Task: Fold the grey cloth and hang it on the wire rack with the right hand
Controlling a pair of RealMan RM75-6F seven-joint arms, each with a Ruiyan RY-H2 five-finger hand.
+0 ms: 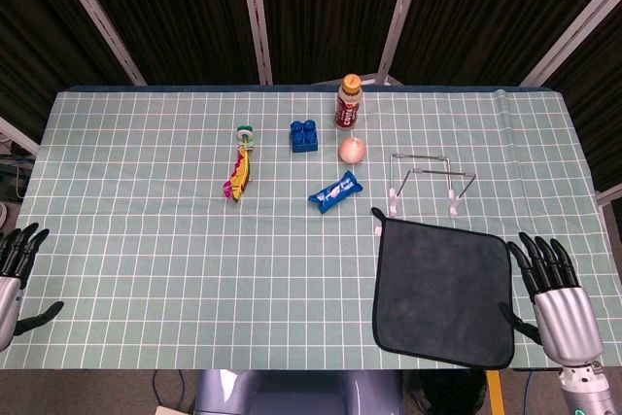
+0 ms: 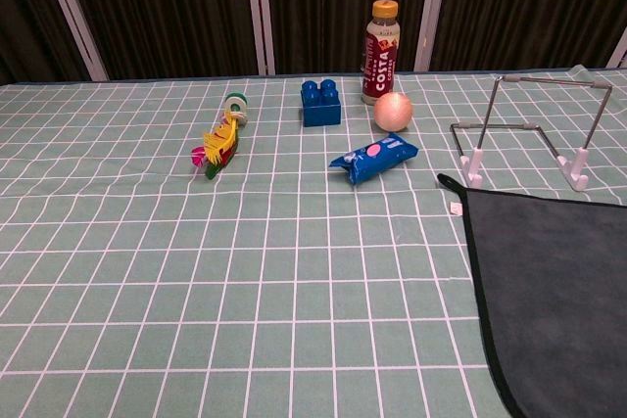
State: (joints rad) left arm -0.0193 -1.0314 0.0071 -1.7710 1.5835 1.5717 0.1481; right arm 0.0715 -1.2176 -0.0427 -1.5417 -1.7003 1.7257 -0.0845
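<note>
Nearest, the flat dark grey square cloth (image 1: 444, 292) lies unfolded at the table's front right edge, its right hem just beside the released, spread right hand (image 1: 555, 291). The left hand (image 1: 14, 269) hangs empty, fingers apart, off the front left corner. Just beyond the cloth stands the thin wire rack (image 1: 428, 180) on the green checked tablecloth (image 1: 146, 240).

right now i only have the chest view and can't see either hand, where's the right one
Observer: The right hand is just to the right of the grey cloth, fingers apart, holding nothing.
Operator: is the cloth flat all over
Observer: Yes, the whole cloth lies spread out and unfolded, near corners included.
Operator: and the left hand
Observer: The left hand is at the table's left edge, far from the cloth, also holding nothing.
</note>
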